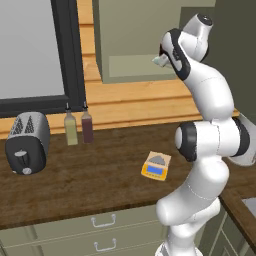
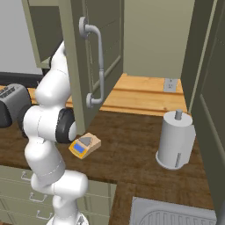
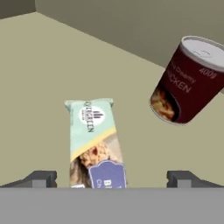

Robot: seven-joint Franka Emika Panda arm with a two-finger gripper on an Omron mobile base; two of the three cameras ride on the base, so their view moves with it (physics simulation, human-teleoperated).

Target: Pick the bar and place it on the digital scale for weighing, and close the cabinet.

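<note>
My jaws [image 3: 112, 179] are spread wide apart and hold nothing. In the hand view the two dark tips [image 3: 41, 178] stick up at the bottom left and bottom right of the frame. The bar [image 3: 94, 142] lies flat on the cabinet shelf [image 3: 43, 78] between them, low in the middle of the frame. Its near end goes down out of sight at the bottom edge. I cannot tell if the tips touch it. Past the bar, in the upper right of that frame, stands a dark red can [image 3: 190, 81], well apart from the bar.

In the left base view my arm [image 1: 210, 145] climbs up the right side of the frame to the cabinet [image 1: 135, 40] at the top. The digital scale [image 1: 155, 165] sits on the brown counter [image 1: 90, 180] in the middle of the frame, with nothing on its plate. A toaster [image 1: 27, 141] is at the left edge, and two bottles [image 1: 79, 127] stand by the wall behind it.

In the right base view the cabinet door [image 2: 85, 57] with its silver handle [image 2: 97, 66] hangs open at the upper left. A paper towel roll [image 2: 176, 139] stands on the counter at the right.
</note>
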